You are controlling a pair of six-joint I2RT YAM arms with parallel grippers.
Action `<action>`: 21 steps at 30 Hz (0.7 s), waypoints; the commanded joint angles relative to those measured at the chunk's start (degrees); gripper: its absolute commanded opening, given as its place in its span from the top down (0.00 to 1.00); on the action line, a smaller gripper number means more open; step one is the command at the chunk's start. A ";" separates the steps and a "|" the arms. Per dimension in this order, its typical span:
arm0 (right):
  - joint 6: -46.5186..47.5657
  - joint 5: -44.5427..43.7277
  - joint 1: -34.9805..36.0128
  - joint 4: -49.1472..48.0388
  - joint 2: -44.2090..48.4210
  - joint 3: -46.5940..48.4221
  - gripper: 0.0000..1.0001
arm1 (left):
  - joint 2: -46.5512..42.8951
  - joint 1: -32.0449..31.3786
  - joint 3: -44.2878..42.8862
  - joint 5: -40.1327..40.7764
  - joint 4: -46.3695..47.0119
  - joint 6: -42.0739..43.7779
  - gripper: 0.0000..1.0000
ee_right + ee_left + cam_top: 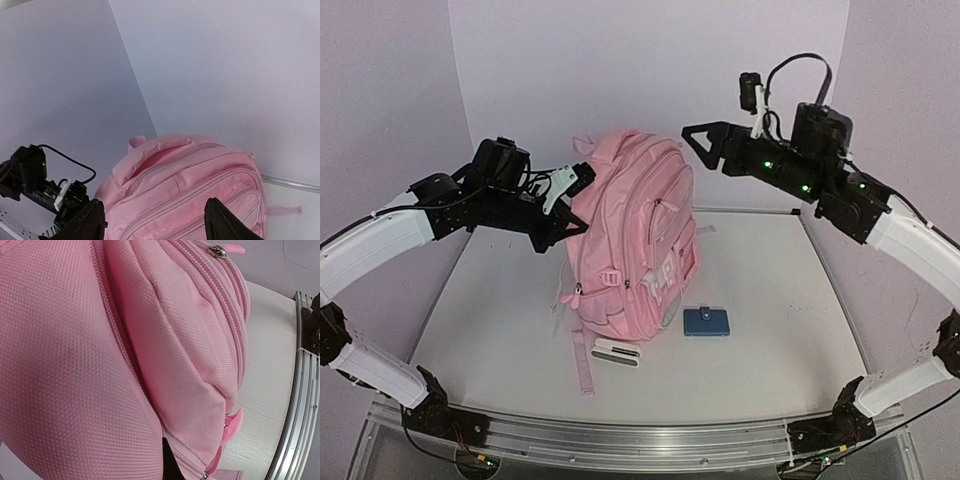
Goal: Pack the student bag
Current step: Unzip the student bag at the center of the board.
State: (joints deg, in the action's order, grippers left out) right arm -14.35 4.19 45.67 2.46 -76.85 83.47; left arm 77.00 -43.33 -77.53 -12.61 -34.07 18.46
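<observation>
From above, the student bag [630,230] is seen upright mid-table, with a blue case [706,321] and a white case [617,352] lying unpacked before it. The left gripper [560,210] is pressed shut against its side. From the left wrist, mostly pink fabric is shown. From the right wrist, the right gripper [155,204] is seen with its jaws spread above the gaping top. The white table [770,280] is enclosed by lilac walls [520,60].

the big soft fabric backpack [630,230] is pink all over, with a fine woven grain up close and paler, whitish trim on the front. the small rectangular wallet-like case [706,321] is dark blue. the flat little box [617,352] is white with a dark strip. the tabletop [770,290] is off-white and the walls [520,60] are pale lilac.
</observation>
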 commanded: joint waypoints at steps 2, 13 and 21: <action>-0.40 6.58 -0.08 11.71 -6.11 2.96 0.32 | -1.71 0.73 0.89 -1.63 -5.05 1.08 1.00; 1.51 14.13 -0.11 18.42 -8.46 5.94 0.43 | -2.00 1.03 2.11 -1.17 -4.54 0.80 1.00; 0.59 16.18 -0.07 19.16 -9.61 6.09 0.56 | -0.87 1.19 1.42 -1.17 -5.08 0.92 1.00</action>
State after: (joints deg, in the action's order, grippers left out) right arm -13.59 18.10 45.63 21.25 -86.28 87.64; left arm 76.36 -42.68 -76.49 -13.85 -33.45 18.46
